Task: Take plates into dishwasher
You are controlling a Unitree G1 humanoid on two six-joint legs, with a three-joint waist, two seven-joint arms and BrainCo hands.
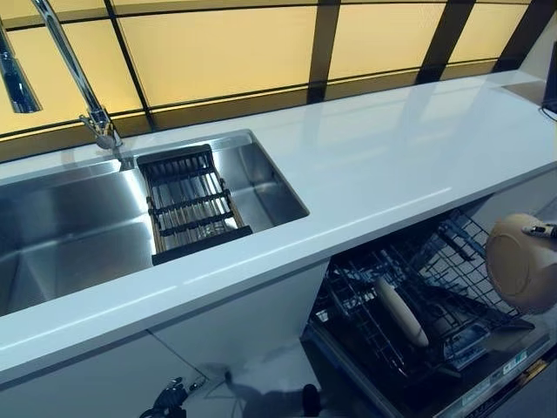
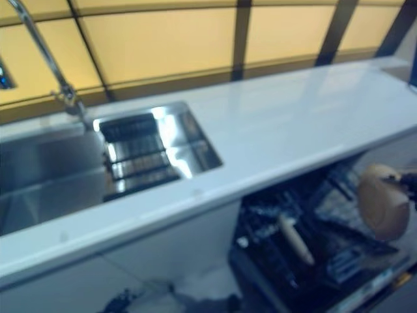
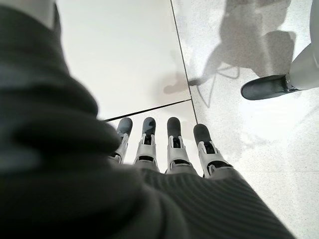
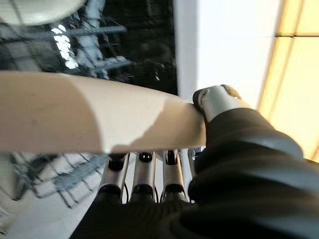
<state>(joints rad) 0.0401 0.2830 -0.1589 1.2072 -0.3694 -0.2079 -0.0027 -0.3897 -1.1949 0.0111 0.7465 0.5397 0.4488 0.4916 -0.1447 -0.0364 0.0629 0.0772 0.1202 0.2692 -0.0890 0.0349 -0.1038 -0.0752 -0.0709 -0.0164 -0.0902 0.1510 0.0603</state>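
Beige, the plate (image 1: 520, 261) sits in the right robot hand (image 4: 219, 102) at the right edge of the scene, above the open dishwasher (image 1: 418, 322). In the right wrist view the thumb lies over the plate's rim on one face and the fingers (image 4: 144, 172) run under the other face, so the plate is pinched between them. It hangs in the air over the right part of the lower rack (image 1: 452, 287), apart from the wires.

A second pale plate (image 1: 402, 312) stands on edge in that rack, left of the held one and nearer the middle of the dishwasher.

Above the dishwasher the white tabletop (image 1: 392, 165) runs from left to far right. Set into it at the left is a steel sink (image 1: 70, 235) with a dark drying rack (image 1: 190, 205) laid across its right part. A curved steel faucet (image 1: 83, 87) rises at the far edge of the sink, before yellow wall panels (image 1: 218, 48) with dark frames.

The left robot hand (image 3: 159, 149) shows in its own wrist view and at the bottom edge of the left eye view, low beside a white cabinet front (image 3: 119, 55) and over the speckled floor (image 3: 259, 139); its fingers are straight and hold nothing.
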